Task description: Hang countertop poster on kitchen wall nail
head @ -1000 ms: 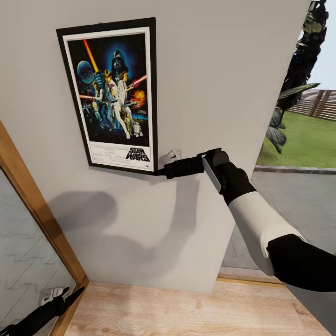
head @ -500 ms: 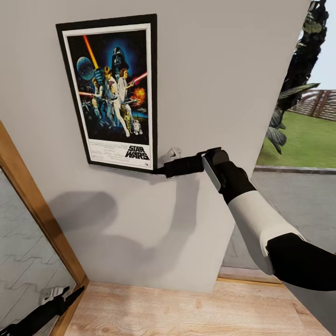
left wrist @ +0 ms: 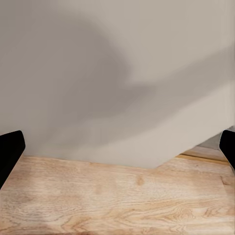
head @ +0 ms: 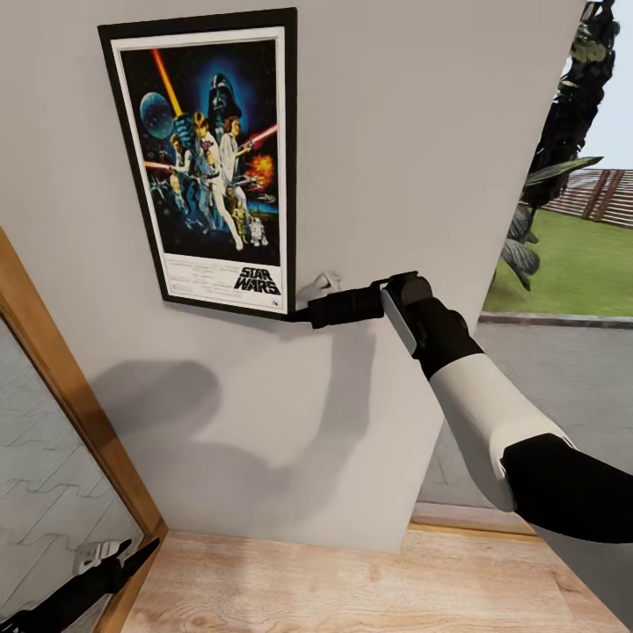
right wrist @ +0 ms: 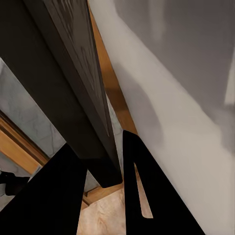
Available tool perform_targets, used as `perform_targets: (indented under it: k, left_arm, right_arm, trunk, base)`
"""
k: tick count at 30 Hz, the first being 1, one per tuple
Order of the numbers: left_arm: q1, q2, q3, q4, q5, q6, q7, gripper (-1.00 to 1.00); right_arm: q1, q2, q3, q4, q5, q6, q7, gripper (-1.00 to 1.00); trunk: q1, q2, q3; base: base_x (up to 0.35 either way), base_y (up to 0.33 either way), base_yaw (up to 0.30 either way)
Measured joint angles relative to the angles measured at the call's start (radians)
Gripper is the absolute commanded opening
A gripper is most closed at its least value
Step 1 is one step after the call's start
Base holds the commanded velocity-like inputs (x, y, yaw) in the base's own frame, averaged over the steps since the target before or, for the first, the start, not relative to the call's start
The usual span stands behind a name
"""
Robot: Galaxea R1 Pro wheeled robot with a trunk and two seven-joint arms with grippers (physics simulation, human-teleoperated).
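The Star Wars poster [head: 207, 158] stands upright, slightly off the light-grey wall [head: 413, 132], its top edge near the top of the head view. My right gripper [head: 299, 314] is shut on its lower right corner, arm stretched out from the right. In the right wrist view the dark frame edge [right wrist: 73, 73] runs between the fingers of my right gripper [right wrist: 115, 161], close to the wall. My left gripper [head: 114, 563] hangs low at the left, and the left wrist view shows it [left wrist: 117, 152] open above the wooden floor. The nail and the countertop are out of view.
A wood-framed glass panel [head: 53, 378] slants along the left. Wooden floor [head: 352, 589] lies below the wall. Past the wall's right end is an opening to paving, grass and a dark plant [head: 563, 114].
My right gripper has raised the poster a little. The left arm has stayed put.
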Motion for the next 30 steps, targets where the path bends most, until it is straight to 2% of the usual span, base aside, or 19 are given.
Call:
perform_targets:
  k: [6, 12, 13, 14, 15, 16, 18, 20, 21, 22, 23, 30]
  left_arm:
    - [0.0, 0.0, 0.0, 0.0, 0.0, 0.0, 0.0, 1.0]
    - [0.0, 0.018, -0.004, 0.001, 0.0, 0.0, 0.0, 1.0]
    - [0.0, 0.019, -0.004, 0.001, 0.0, 0.0, 0.0, 1.0]
    - [0.0, 0.02, -0.004, 0.002, 0.0, 0.0, 0.0, 1.0]
    - [0.0, 0.02, -0.005, 0.002, 0.0, 0.0, 0.0, 1.0]
    - [0.0, 0.021, -0.004, 0.001, 0.0, 0.0, 0.0, 1.0]
    - [0.0, 0.021, -0.005, 0.002, 0.0, 0.0, 0.0, 1.0]
    - [0.0, 0.021, -0.005, 0.002, 0.0, 0.0, 0.0, 1.0]
    - [0.0, 0.021, -0.005, 0.002, 0.0, 0.0, 0.0, 1.0]
    - [0.0, 0.021, -0.005, 0.001, 0.0, 0.0, 0.0, 1.0]
    - [0.0, 0.021, -0.005, 0.001, 0.0, 0.0, 0.0, 1.0]
    - [0.0, 0.021, -0.005, 0.001, 0.0, 0.0, 0.0, 1.0]
  right_arm:
    - [0.0, 0.0, 0.0, 0.0, 0.0, 0.001, 0.0, -1.0]
    - [-0.009, 0.001, -0.033, 0.029, 0.002, 0.009, 0.004, -1.0]
    - [-0.011, -0.015, 0.085, 0.014, -0.056, 0.015, 0.078, -1.0]
    - [-0.01, 0.035, 0.184, -0.095, -0.081, 0.024, 0.07, -1.0]
    - [-0.01, 0.047, 0.179, -0.087, -0.068, 0.024, 0.079, -1.0]
    - [-0.01, 0.005, 0.165, -0.06, -0.063, -0.006, 0.111, -1.0]
    - [-0.01, 0.002, 0.175, -0.017, -0.056, -0.052, 0.123, -1.0]
    - [-0.01, 0.002, 0.172, -0.032, -0.054, -0.039, 0.124, -1.0]
    - [-0.01, 0.002, 0.172, -0.036, -0.055, -0.036, 0.123, 1.0]
    - [-0.01, 0.002, 0.029, 0.043, 0.005, 0.007, 0.007, 1.0]
    - [-0.011, 0.001, -0.052, 0.054, 0.002, 0.009, -0.002, 1.0]
    - [-0.011, 0.002, -0.054, 0.068, -0.002, 0.01, -0.026, 1.0]
  trunk:
    - [0.0, 0.0, 0.0]
    - [0.0, 0.0, 0.0]
    - [0.0, 0.0, 0.0]
    - [0.0, 0.0, 0.0]
    - [0.0, 0.0, 0.0]
    - [0.0, 0.0, 0.0]
    - [0.0, 0.0, 0.0]
    - [0.0, 0.0, 0.0]
    - [0.0, 0.0, 0.0]
    - [0.0, 0.0, 0.0]
    - [0.0, 0.0, 0.0]
    - [0.0, 0.0, 0.0]
  base:
    - [0.0, 0.0, 0.0]
    - [0.0, 0.0, 0.0]
    - [0.0, 0.0, 0.0]
    - [0.0, 0.0, 0.0]
    - [0.0, 0.0, 0.0]
    - [0.0, 0.0, 0.0]
    - [0.0, 0.0, 0.0]
    - [0.0, 0.0, 0.0]
    - [0.0, 0.0, 0.0]
    - [0.0, 0.0, 0.0]
    - [0.0, 0.0, 0.0]
    - [0.0, 0.0, 0.0]
